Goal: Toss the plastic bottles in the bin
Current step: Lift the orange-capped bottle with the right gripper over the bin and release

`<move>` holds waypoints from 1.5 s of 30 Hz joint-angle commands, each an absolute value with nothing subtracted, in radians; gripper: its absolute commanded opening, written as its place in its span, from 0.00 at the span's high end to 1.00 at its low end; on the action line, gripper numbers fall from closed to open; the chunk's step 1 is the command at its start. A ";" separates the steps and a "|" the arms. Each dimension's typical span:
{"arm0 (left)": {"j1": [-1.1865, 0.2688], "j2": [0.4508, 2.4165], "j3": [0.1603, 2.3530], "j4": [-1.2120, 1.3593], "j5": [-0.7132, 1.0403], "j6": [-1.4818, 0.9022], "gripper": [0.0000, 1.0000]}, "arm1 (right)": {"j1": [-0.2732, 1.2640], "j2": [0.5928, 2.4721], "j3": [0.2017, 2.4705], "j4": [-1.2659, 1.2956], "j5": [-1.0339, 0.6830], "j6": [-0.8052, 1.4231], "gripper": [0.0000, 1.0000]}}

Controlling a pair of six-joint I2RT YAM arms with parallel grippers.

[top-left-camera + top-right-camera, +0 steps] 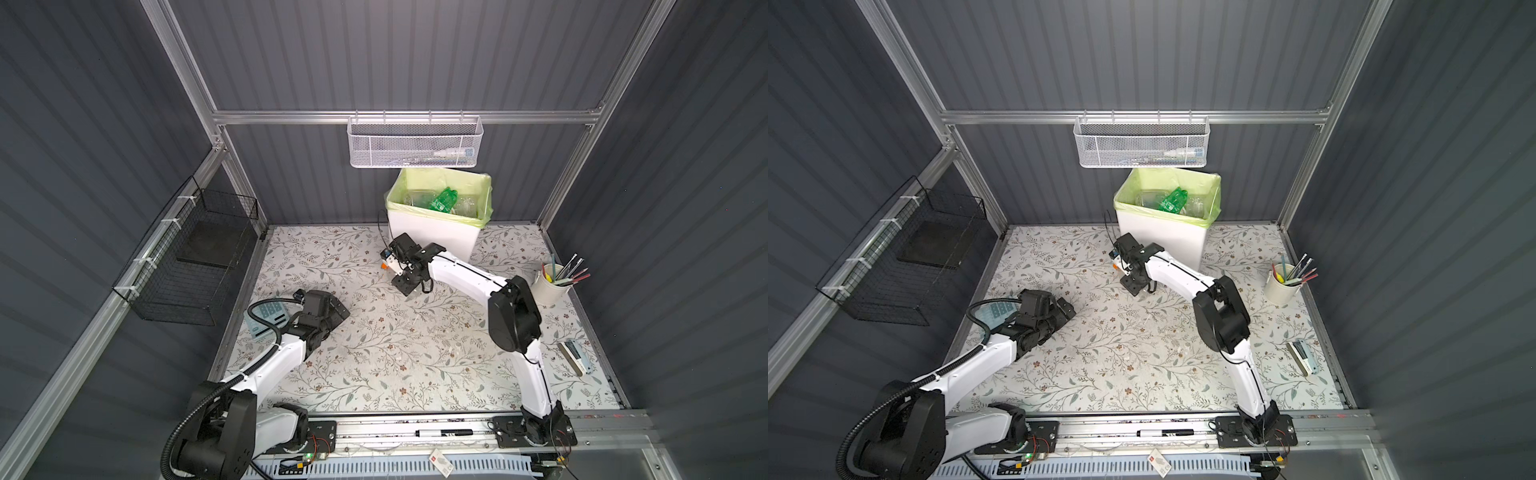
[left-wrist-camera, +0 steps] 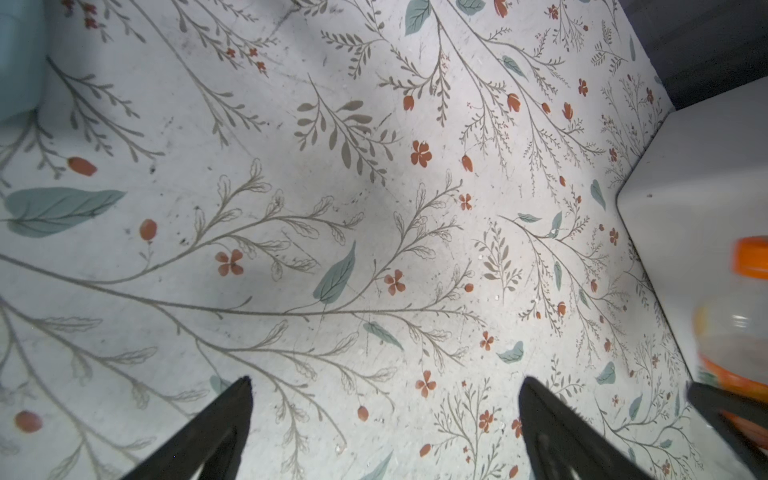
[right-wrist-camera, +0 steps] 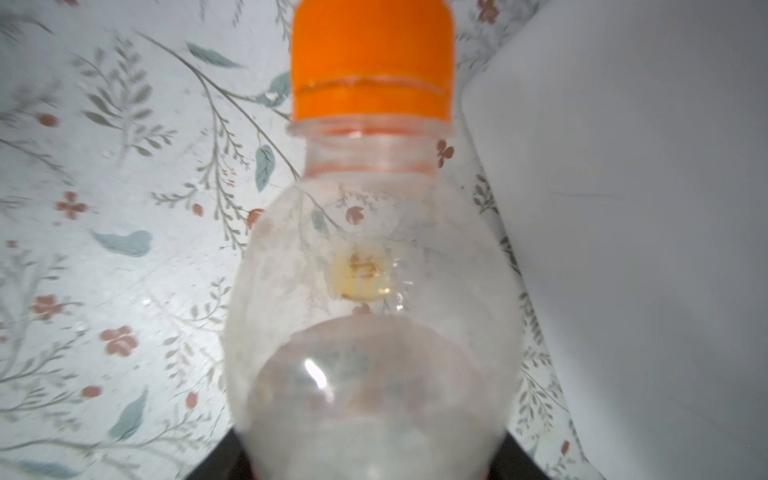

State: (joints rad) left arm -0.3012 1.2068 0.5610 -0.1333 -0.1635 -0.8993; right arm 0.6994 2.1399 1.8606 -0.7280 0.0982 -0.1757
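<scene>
Right tool point(image 1: 397, 264) sits just in front of the bin point(image 1: 432, 235), its jaws close on either side of a clear orange-capped bottle point(image 3: 374, 270); whether they pinch it I cannot tell. Left tool point(image 2: 384, 382) hangs over the floral surface point(image 1: 374, 357), jaws wide apart. A green bottle point(image 1: 444, 199) lies in the bin

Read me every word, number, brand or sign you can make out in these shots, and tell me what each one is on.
No text is legible anywhere.
green bottle in the bin: white print, too small to read.
orange-capped bottle: printing blurred, yellowish mark illegible.
teal calculator: key markings too small.
marker at the front edge: print too small.
card with a red square: too small.
</scene>
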 commanded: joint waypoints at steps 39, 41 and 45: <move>-0.296 1.249 0.552 -0.080 -0.115 -0.934 0.00 | 0.349 2.027 2.389 -0.627 -0.017 -0.093 0.01; -0.296 1.254 0.548 -0.075 -0.117 -0.935 0.00 | 0.349 1.915 2.214 -0.484 0.013 -0.093 0.01; -0.296 1.274 0.553 -0.069 -0.105 -0.936 0.00 | 0.343 1.703 1.889 -0.196 0.070 -0.069 0.01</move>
State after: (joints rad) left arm -0.3012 1.2663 0.5610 -0.0628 -0.1036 -0.9291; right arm 0.3473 1.8561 1.9770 -0.4088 0.0120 -0.0750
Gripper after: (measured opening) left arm 0.998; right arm 0.991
